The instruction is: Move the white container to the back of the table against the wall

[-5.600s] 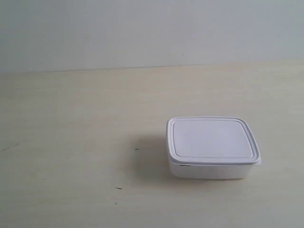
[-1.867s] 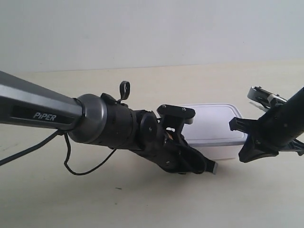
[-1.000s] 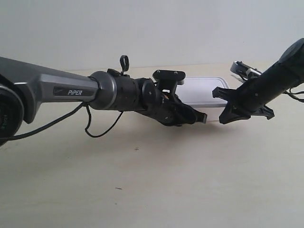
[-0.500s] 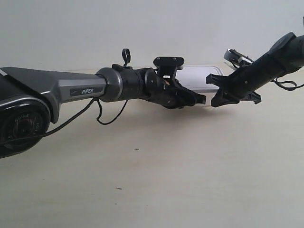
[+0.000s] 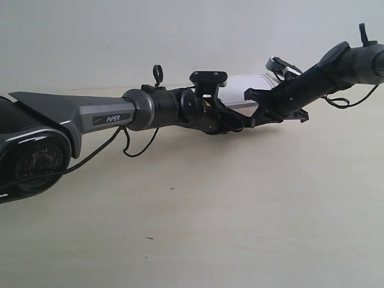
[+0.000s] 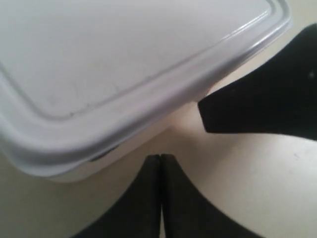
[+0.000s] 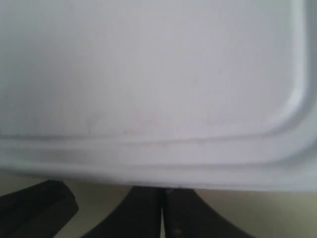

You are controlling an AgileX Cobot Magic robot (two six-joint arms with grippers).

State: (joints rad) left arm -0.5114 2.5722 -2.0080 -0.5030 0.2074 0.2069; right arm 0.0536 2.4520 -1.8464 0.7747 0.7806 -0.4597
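A shallow, rectangular white plastic container with rounded corners and a rimmed snap-on lid sits on the pale beige wood-look desk. The plain grey-white wall stands right behind the container. The arms cover its edges, so I cannot tell whether box and wall actually touch.

Two arms meet at the container's near side. The arm at the exterior view's left is grey metal turning black toward the wrist. Its grey link bears the white lettering "PiPER". The arm at the exterior view's right is black and slants down to the container.

In the left wrist view the left tool is clenched. Its two black fingers are pressed flat together with nothing between them, and the tips are at the container's lower side wall, beneath the lid rim. The right tool is likewise clenched on nothing, its tips tucked under the container's lid rim.
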